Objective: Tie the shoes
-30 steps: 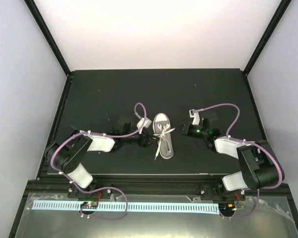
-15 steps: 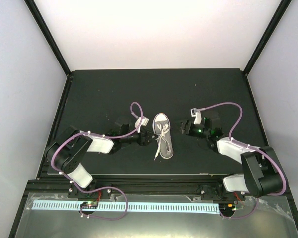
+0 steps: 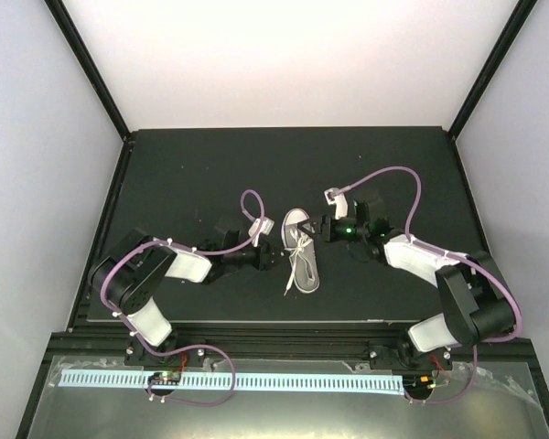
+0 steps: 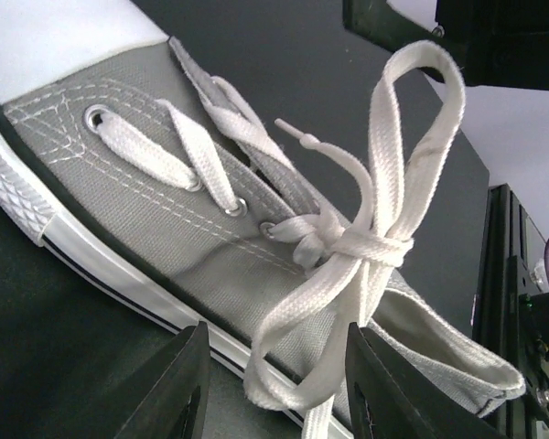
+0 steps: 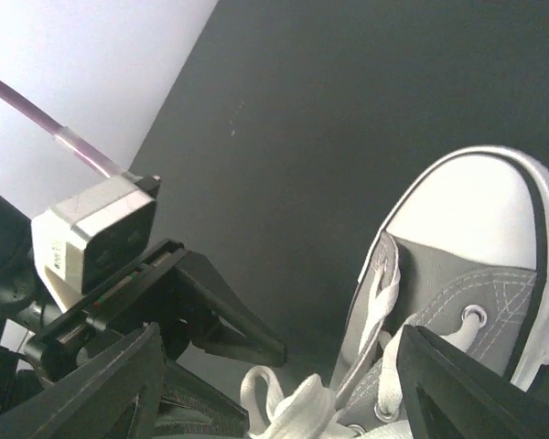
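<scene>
A small grey canvas shoe (image 3: 303, 266) with a white toe cap lies mid-table, toe pointing away. Its white laces (image 4: 366, 245) are knotted into a bow over the eyelets. One bow loop (image 4: 279, 361) hangs over the sole between the fingers of my left gripper (image 4: 276, 389), which stands open with a gap on both sides of the loop. My right gripper (image 5: 288, 393) is open too and hovers over the laces (image 5: 297, 407) near the toe cap (image 5: 476, 215). From above, the left gripper (image 3: 275, 257) and the right gripper (image 3: 317, 227) flank the shoe.
The black table (image 3: 183, 174) ends in a raised frame on all sides, with white walls behind. Purple cables (image 3: 393, 174) arch over both wrists. The left arm's dark fingers (image 5: 210, 315) show close in the right wrist view.
My right gripper has opened, let go of the lace and moved left towards the shoe's toe. The left gripper's jaws have narrowed round the hanging loop.
</scene>
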{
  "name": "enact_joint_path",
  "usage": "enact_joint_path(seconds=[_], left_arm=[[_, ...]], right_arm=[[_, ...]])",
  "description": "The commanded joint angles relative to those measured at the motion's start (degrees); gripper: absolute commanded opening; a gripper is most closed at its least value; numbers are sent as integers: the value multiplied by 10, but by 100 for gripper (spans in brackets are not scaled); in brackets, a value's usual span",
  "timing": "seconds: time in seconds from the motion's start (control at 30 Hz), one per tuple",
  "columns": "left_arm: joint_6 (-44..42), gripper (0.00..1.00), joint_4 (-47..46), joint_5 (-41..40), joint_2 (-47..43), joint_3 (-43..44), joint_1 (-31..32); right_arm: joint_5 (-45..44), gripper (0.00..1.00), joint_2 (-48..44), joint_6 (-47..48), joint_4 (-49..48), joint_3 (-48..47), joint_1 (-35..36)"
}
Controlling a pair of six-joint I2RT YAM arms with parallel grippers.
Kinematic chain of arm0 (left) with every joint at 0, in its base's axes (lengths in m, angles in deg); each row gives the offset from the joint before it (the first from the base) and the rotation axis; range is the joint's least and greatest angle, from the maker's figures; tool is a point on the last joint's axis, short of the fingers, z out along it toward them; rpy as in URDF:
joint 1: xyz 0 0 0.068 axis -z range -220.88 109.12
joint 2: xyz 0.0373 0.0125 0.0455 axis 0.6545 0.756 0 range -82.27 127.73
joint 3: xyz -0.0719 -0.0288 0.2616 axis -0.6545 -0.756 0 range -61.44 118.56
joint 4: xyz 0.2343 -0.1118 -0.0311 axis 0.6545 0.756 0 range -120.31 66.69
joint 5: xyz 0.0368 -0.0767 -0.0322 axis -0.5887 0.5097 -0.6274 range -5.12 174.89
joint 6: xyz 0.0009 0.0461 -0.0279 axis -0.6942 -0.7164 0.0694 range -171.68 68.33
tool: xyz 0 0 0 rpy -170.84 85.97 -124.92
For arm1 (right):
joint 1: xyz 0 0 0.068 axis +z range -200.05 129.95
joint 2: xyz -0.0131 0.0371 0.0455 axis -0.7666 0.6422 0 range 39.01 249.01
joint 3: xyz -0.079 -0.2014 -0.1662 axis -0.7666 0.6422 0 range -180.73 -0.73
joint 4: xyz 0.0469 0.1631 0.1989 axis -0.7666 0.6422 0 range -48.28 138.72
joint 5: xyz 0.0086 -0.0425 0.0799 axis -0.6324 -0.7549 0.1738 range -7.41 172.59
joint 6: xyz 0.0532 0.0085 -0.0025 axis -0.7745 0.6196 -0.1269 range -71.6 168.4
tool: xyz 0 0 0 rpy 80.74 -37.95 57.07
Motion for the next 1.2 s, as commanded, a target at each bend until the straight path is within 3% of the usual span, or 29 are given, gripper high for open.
enact_joint_path(seconds=[0.0,0.3,0.4,0.53,0.6,0.8,1.17], left_arm=[[12,40,-24,4,16,10,-3],[17,23,-30,18,28,17,-4],[18,16,-33,22,29,18,-4],[18,3,-34,22,28,17,-3],[17,2,-31,17,24,14,-4],[9,1,6,-25,-3,-2,-4],[15,2,54,-101,-33,-22,-17]], right_arm=[[8,70,32,9,0,-19,10],[19,54,70,13,4,-36,22],[27,40,78,13,0,-37,22],[25,14,73,6,-4,-37,22],[15,3,67,-3,-6,-36,22],[-71,2,46,-29,30,-28,15],[-96,2,31,-55,30,2,-22]])
